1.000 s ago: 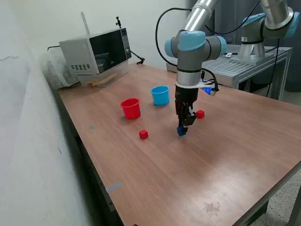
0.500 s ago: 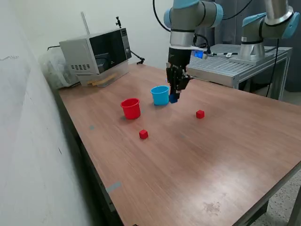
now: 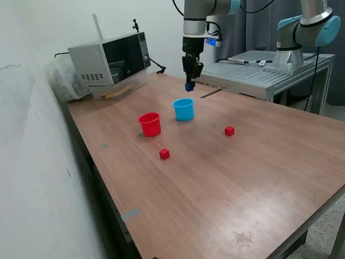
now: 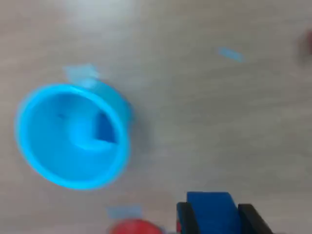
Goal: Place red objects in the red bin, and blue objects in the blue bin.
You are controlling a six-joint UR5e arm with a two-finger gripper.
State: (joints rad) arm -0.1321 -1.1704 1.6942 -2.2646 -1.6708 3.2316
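High above the table, my gripper (image 3: 190,83) is shut on a dark blue cube (image 3: 188,88), a little beyond the light blue bin (image 3: 183,109). In the wrist view the held blue cube (image 4: 210,207) sits between the black fingers (image 4: 186,222), beside the blue bin (image 4: 73,135) rather than over it. A second dark blue cube (image 4: 104,127) lies inside that bin. The red bin (image 3: 150,124) stands to the exterior view's left of the blue one, and its rim (image 4: 134,227) shows at the wrist picture's edge. Two red cubes (image 3: 164,154) (image 3: 229,130) rest on the table.
A microwave (image 3: 110,62) stands at the far corner on the exterior view's left. A second arm (image 3: 302,29) is mounted on a metal bench (image 3: 259,67) behind the wooden table (image 3: 226,194). A wall runs along the exterior view's left.
The gripper rose from the table with the blue cube and carried it up and toward the far side, past the blue bin. Both red cubes and both bins stayed put.
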